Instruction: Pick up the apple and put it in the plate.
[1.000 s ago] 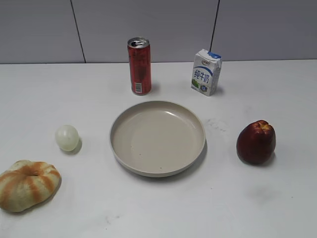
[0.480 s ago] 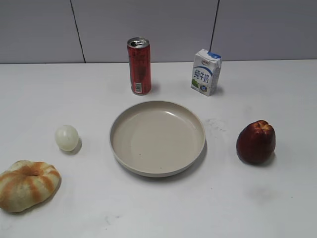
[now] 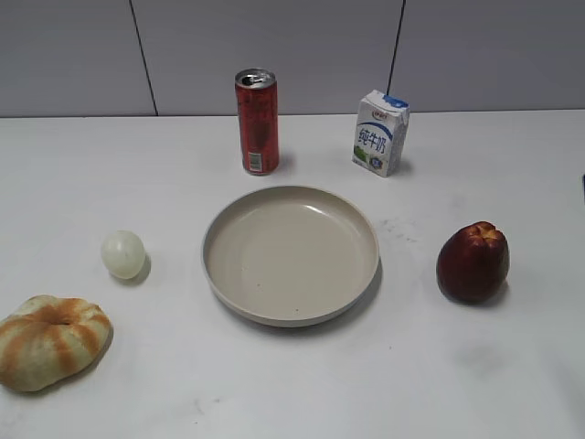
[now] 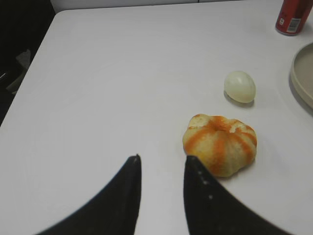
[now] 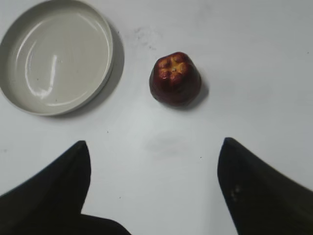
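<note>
At three o'clock from the plate (image 3: 291, 322), well apart from it: the apple (image 3: 473, 262), upright, untouched. Showed no shift over the last second. Right gripper (image 5: 155, 142) hung above it, fingers spread wide; left gripper (image 4: 162, 157) narrowly parted beside the bread (image 4: 220, 144). Grasp not yet begun.

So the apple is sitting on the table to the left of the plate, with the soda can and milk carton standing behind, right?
Not quite: the apple sits to the right of the plate, as the exterior view shows. The soda can and milk carton do stand behind.
</note>
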Controlling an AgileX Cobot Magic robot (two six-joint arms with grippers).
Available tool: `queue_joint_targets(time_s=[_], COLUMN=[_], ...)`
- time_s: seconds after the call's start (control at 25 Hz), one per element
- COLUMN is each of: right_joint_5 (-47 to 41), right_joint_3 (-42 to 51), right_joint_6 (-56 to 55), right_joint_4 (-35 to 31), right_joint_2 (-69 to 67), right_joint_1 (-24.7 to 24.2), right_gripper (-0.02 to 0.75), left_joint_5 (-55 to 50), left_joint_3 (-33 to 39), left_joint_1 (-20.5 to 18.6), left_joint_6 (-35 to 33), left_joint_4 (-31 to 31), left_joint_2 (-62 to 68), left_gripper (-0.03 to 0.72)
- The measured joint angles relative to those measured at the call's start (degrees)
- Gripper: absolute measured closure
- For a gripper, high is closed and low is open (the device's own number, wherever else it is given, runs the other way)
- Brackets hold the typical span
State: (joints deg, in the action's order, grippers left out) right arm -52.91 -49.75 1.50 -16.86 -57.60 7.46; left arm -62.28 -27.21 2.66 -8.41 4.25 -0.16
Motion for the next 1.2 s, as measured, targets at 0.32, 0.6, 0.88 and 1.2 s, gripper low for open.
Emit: queue_joint_targets(time_s=[0.32, 0.6, 0.88, 1.2], right_joint_5=[-2.90, 0.27, 1.66, 1.99], right_joint_3=[-10.57, -17.78, -19.34, -19.52], right_joint_6=[1.65, 0.12, -1.50, -1.50], right_joint_4=[0.55, 5.46, 6.73, 6.91], right_joint_2=[-25.28, -39.43, -47.15, -51.76], right_joint_1=[2.72, 4.60, 4.60, 4.60], right_gripper=[0.114, 0.122, 0.125, 0.178], left_joint_5=[0.00, 0.00, 0.00, 0.00], left_joint_3=[0.00, 0.00, 0.00, 0.00], left_joint_1=[0.00, 0.00, 0.00, 0.00], left_joint_6=[0.00, 0.00, 0.00, 0.00], left_joint_4=[0.00, 0.00, 0.00, 0.00], left_joint_2=[0.00, 0.00, 0.00, 0.00], left_gripper=[0.452, 0.452, 0.452, 0.452])
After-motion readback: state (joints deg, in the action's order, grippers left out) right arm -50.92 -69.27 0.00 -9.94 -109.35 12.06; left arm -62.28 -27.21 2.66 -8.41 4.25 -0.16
